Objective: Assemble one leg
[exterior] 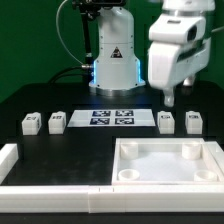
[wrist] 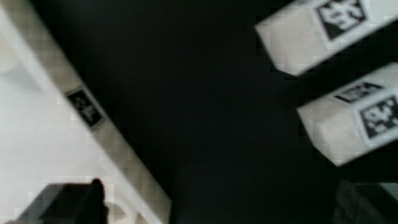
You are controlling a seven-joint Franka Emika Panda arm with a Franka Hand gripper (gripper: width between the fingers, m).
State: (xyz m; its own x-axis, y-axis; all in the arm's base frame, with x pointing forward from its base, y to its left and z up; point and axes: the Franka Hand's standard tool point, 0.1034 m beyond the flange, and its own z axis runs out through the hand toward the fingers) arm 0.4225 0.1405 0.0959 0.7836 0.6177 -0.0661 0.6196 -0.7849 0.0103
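My fingers (exterior: 168,96) are spread, holding nothing. A leg (exterior: 166,120) stands on the table (exterior: 50,95) just below them. The tray (exterior: 165,181) lies past it, with every leg outside it.

Robot arm (exterior: 113,40): glossy white moulded shell in rounded segments. A black triangular warning sticker (exterior: 117,55) marks the lower column, above a glowing blue light ring (exterior: 113,84) at the base. Thin black cables (exterior: 68,30) loop behind. The boxy white gripper (exterior: 168,99) ends in short dark fingers (wrist: 63,205).
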